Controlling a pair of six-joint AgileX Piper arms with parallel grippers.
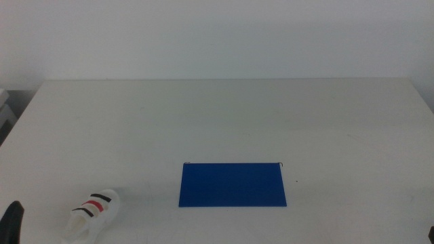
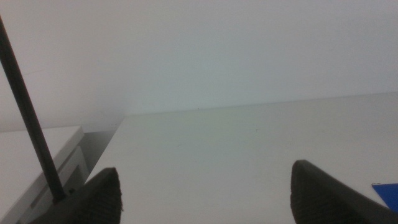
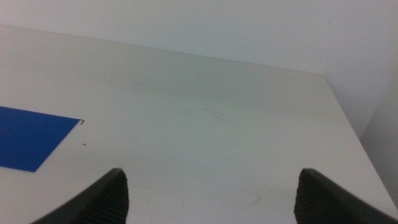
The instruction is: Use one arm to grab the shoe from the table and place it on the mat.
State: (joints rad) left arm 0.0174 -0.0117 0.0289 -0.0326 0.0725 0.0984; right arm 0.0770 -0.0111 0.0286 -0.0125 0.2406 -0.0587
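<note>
The shoe (image 1: pixel 93 213), a small white sandal with two black straps and one red strap, lies on the white table (image 1: pixel 224 115) near its front left corner. The dark blue mat (image 1: pixel 232 184) lies flat at the front middle, to the right of the shoe. Its edge also shows in the right wrist view (image 3: pixel 28 137) and a corner of it in the left wrist view (image 2: pixel 388 191). My left gripper (image 2: pixel 205 196) is open and empty; its tip shows at the bottom left of the middle view (image 1: pixel 11 220), left of the shoe. My right gripper (image 3: pixel 211 196) is open and empty at the front right.
A plain white wall stands behind the table. A white piece of equipment (image 2: pixel 37 162) sits beyond the table's left edge. A black cable (image 2: pixel 28 112) crosses the left wrist view.
</note>
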